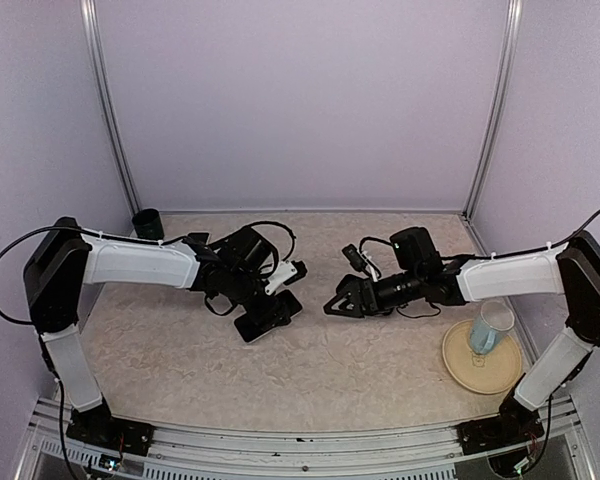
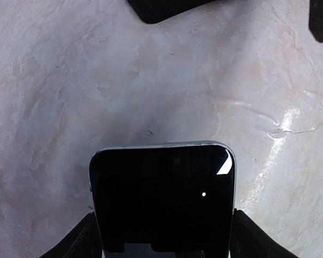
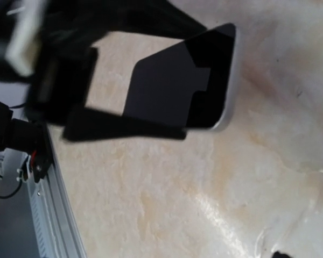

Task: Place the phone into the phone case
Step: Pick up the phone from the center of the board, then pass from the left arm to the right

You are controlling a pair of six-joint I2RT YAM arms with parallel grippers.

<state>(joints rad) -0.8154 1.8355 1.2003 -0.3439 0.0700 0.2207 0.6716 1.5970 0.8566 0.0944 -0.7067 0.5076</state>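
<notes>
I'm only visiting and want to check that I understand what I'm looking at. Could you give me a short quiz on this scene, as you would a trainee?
1. True or false: the phone sits between the fingers of the left gripper.
2. What stands on the round plate at the right? A) a see-through cup B) a black pot C) a second phone
3. Fill in: the right gripper, its jaws apart and holding nothing, points toward the ____.

Key: 1 true. 2 A, the cup. 3 phone.
</notes>
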